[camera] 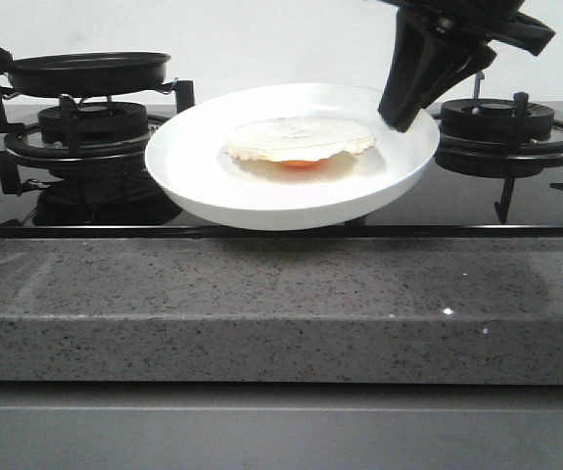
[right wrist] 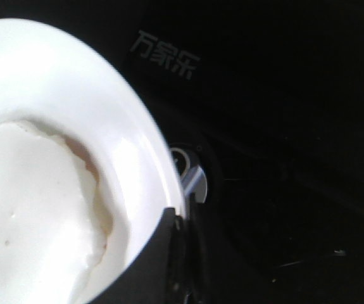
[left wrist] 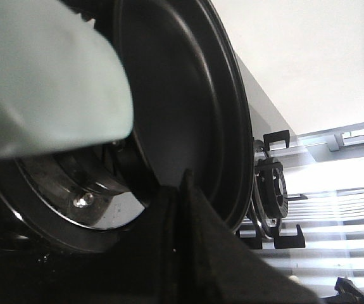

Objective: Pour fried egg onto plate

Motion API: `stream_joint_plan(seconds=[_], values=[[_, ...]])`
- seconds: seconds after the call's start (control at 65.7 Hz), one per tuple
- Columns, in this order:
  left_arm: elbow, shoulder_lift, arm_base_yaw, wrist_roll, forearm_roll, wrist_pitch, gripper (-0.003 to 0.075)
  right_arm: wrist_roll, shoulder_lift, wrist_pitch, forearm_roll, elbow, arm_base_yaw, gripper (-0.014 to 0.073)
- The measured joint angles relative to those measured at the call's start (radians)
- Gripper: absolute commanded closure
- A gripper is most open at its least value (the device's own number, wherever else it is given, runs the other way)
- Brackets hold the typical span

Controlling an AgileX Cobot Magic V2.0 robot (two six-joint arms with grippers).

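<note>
Speckled grey stone of the tabletop [camera: 281, 313] fills the foreground of the front view, its front edge nearest the camera, with the glossy black hob [camera: 95, 211] behind it.

Starting at the right gripper [camera: 398, 116]: its dark fingers come down from above and are clamped onto the right-hand rim of the plate [camera: 203, 186], pinching the rim between them. In the right wrist view the same gripper [right wrist: 180, 221] has its fingers drawn nearly together with only the white rim between them. That plate hangs above the hob's front edge, between the two burners, tipped slightly.

On the plate lies the fried egg [camera: 301, 139], just beside the gripper toward the plate's middle, off-white side up with a sliver of orange yolk showing under its near edge.

Farther out, the left gripper [left wrist: 185, 183] appears in its wrist view with fingers pressed close together; whether they hold anything I cannot tell. A black frying pan [camera: 90, 70] sits over the left rear burner [camera: 85, 122]; another burner [camera: 501, 122] stands at the right rear.
</note>
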Motion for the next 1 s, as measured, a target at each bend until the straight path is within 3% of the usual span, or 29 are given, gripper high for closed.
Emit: stream_joint_plan(seconds=[0.594, 1.005], values=[[0.000, -0.079, 0.000, -0.012, 0.028, 0.004, 0.0740, 0.000, 0.000, 0.000, 0.000, 0.000, 0.000, 0.0661], [0.000, -0.292, -0.007, -0.066, 0.274, -0.098, 0.0740, 0.000, 0.000, 0.000, 0.000, 0.000, 0.000, 0.0661]])
